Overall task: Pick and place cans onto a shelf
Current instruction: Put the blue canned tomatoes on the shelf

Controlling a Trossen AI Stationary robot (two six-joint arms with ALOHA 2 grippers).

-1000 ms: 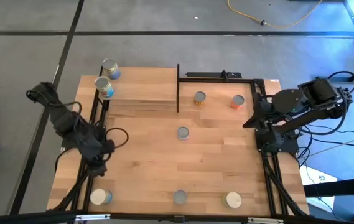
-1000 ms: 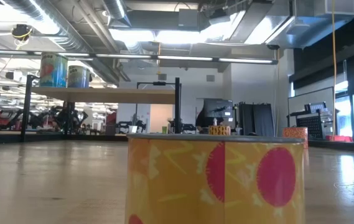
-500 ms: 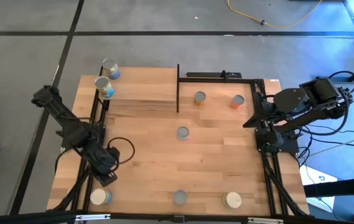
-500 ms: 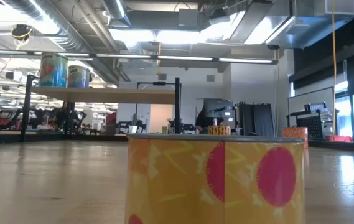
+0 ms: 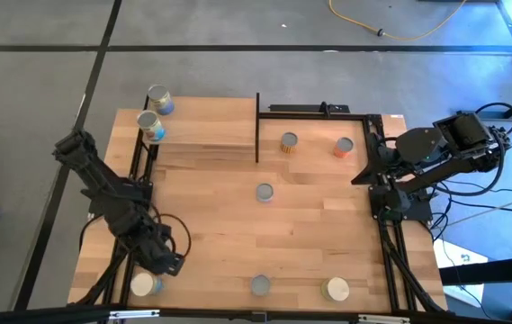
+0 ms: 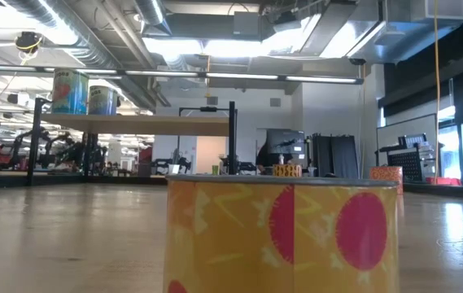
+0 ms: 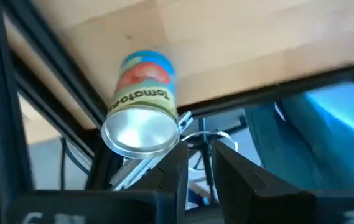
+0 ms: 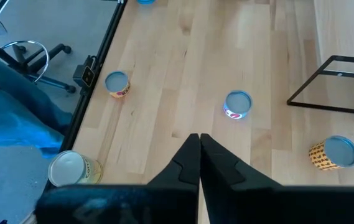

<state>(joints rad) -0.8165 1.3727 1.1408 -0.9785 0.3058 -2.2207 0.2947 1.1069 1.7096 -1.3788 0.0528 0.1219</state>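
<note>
Left arm has swung down toward near-left desk corner; left gripper (image 5: 167, 264) now beside tomato can (image 7: 144, 102), jaws parted slightly for grab. Two cans (image 5: 154, 112) already on shelf (image 5: 203, 135). Right gripper (image 8: 200, 163) parked, jaws closed, empty.

Open-plan lab: exposed ceiling ducts (image 6: 68, 32)
</note>
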